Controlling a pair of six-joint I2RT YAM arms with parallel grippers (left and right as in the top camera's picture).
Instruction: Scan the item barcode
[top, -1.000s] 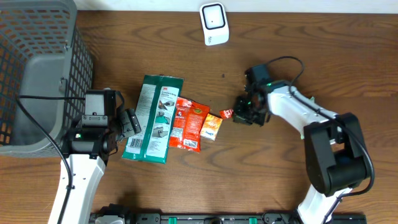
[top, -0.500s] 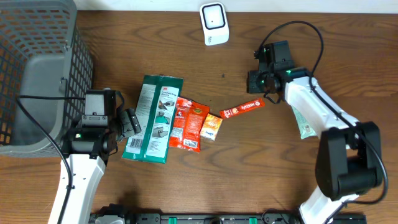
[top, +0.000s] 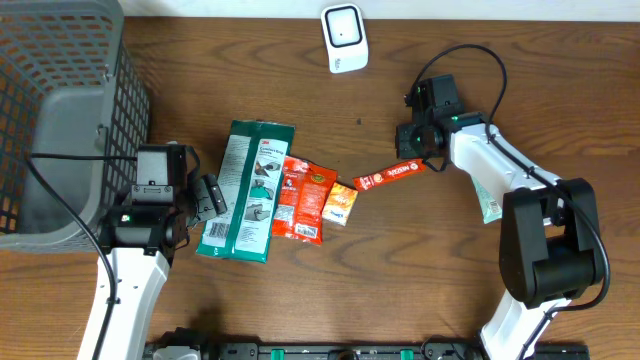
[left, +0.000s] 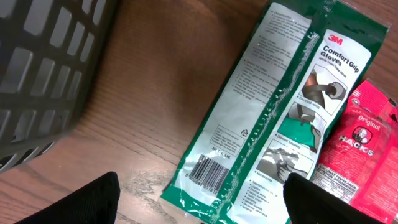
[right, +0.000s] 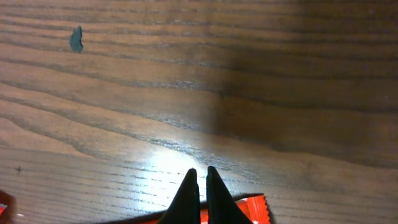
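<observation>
The right end effector (top: 417, 158) is closed, empty, above one end of a red stick packet (top: 390, 175). In the right wrist view its two fingers are pressed together over the packet's top edge. Only a sliver of red shows there, and the packet lies under the fingers, not between them. The packet stretches from under the fingers toward the middle of the worktop (top: 560, 90). Its far end comes near a small orange packet (top: 342, 203), and it lies flat on the worktop.

Gripping it by one end would leave most of the printed face uncovered for reading. The white scanner (top: 345, 38) stands at the far edge, well apart from the packet and off to the side of the arm, so the packet would have to be carried and turned toward it.

The left end effector (top: 207, 195) is released, its fingers spread wide beside a green glove pack (top: 247, 190) whose barcode (left: 208, 171) lies between them in the wrist view. It touches nothing, and the grey basket (top: 60, 60) stands just behind it.
</observation>
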